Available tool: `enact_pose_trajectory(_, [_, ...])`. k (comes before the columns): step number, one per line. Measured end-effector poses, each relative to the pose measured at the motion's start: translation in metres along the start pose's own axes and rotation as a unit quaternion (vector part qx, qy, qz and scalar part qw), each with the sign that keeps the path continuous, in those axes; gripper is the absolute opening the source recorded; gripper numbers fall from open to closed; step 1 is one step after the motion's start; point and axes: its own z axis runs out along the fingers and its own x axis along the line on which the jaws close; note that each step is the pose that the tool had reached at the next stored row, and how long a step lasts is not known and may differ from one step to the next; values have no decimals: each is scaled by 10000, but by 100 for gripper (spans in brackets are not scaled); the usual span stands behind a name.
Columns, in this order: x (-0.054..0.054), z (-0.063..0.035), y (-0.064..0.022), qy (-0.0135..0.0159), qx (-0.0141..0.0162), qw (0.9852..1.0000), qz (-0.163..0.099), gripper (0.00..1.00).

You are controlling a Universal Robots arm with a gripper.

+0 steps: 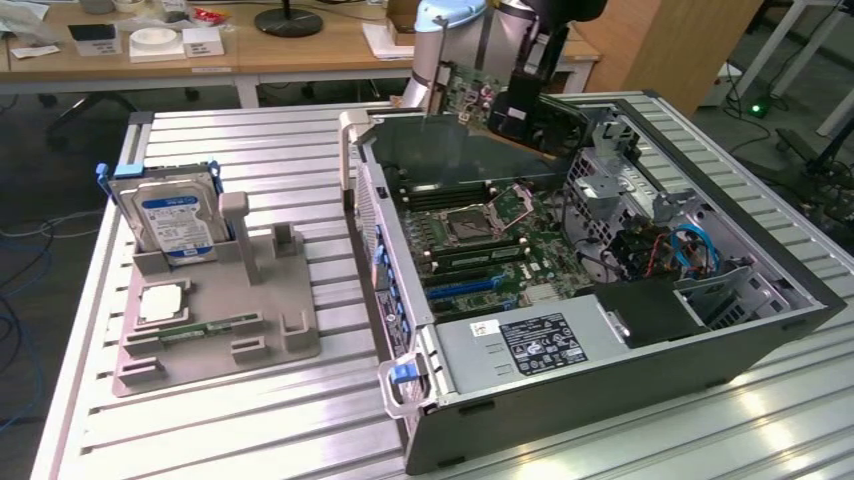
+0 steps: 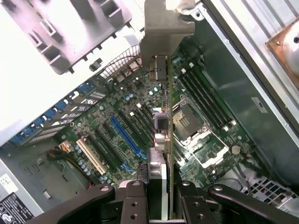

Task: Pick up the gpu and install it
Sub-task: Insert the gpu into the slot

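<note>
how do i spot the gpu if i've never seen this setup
Find the open computer case. Above its far end, the gripper holds the gpu. It is the thin card with a silvery end bracket, unlike the boxy hard drive.

The gpu (image 2: 159,163) is seen edge-on, clamped between the dark fingers of the gripper (image 2: 159,196), with its silvery bracket (image 2: 166,32) at the end farthest from them. The card is held over the motherboard (image 2: 117,107) inside the opened case. To one side of the card a blue slot (image 2: 125,135), several black slots and a white slot (image 2: 90,156) are laid in parallel; to the other side the CPU socket (image 2: 189,122) and the memory slots (image 2: 203,100) are seen. A grey holder (image 2: 70,28) is visible beyond the case wall
</note>
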Motion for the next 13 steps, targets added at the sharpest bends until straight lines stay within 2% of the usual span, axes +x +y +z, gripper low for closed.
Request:
enact_pose_trajectory(7, [7,0,6,20,-10,9992,-392,28])
enact_pose_trajectory(13, [10,1,9,37,-18,9972,-741,28])
